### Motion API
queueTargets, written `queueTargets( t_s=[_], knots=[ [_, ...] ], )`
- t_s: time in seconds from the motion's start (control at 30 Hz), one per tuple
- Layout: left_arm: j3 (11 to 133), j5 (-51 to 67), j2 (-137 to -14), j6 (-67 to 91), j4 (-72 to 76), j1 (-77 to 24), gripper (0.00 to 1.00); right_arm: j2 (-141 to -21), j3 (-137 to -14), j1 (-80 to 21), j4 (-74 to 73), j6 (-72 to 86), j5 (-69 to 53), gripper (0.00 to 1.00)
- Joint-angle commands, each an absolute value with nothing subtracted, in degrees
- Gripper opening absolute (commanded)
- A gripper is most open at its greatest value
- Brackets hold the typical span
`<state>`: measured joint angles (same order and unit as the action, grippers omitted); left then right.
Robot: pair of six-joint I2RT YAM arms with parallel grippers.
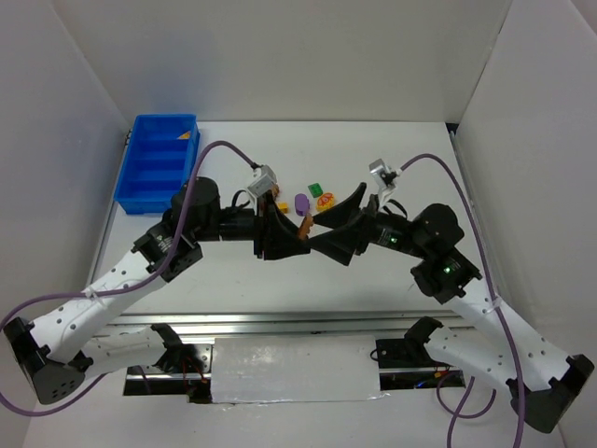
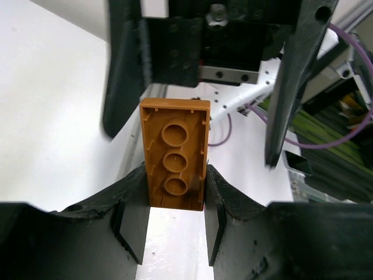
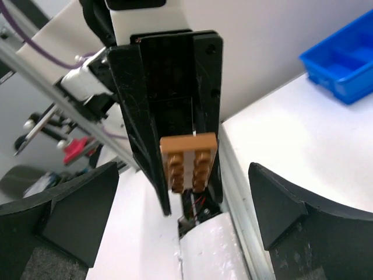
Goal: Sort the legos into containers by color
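Observation:
An orange-brown lego brick [image 2: 175, 154] is clamped between the pads of my left gripper [image 2: 176, 182], which is shut on it above the table's middle [image 1: 304, 227]. My right gripper [image 1: 338, 224] faces it from the right with its jaws spread wide open. Its fingers [image 2: 289, 87] stand on either side of the brick without touching it. In the right wrist view the brick [image 3: 188, 158] sticks out, studs toward the camera, from the left gripper's fingers [image 3: 169, 87]. The blue bin of containers [image 1: 157, 163] stands at the far left. On the table behind the grippers lie a green lego [image 1: 316, 189], a purple one [image 1: 300, 202] and a yellow-and-red one [image 1: 326, 200].
White walls close in the table on three sides. A purple cable [image 1: 233, 149] arcs over each arm. A metal rail [image 1: 298, 322] runs along the near edge between the arm bases. A small orange bit shows at the bin's far right corner [image 1: 193, 134].

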<state>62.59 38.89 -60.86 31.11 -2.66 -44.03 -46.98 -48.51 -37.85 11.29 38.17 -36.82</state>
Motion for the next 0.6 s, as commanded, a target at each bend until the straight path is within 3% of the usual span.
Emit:
queueTargets(
  t_s=[0.0, 0.2, 0.23, 0.27, 0.37, 0.57],
  knots=[
    [66.53, 34.2, -61.43, 27.86, -5.27, -42.2, 0.0, -40.72, -50.01, -36.48, 9.15, 35.95, -28.58, 1.0],
    [71.79, 24.73, -66.87, 31.9, -13.08, -26.21, 0.0, -32.27, -50.1, -33.31, -1.47, 33.84, -7.15, 1.0],
    [73.63, 20.26, -68.28, 32.08, -15.71, -24.28, 0.0, -31.73, -49.92, -33.31, -3.58, 34.01, -4.77, 1.0],
    [77.74, 8.29, -71.6, 31.99, -20.87, -21.82, 0.0, -31.29, -49.83, -33.14, -4.39, 34.1, -2.75, 1.0],
    [84.78, -8.39, -79.59, 35.93, -26.27, -16.01, 0.0, -32.34, -49.05, -33.22, -5.27, 33.4, -7.27, 1.0],
    [93.67, -17.13, -94.44, 48.86, -23.74, -1.86, 0.0, -33.13, -45.09, -33.05, -4.04, 33.31, -12.56, 1.0]
  ],
)
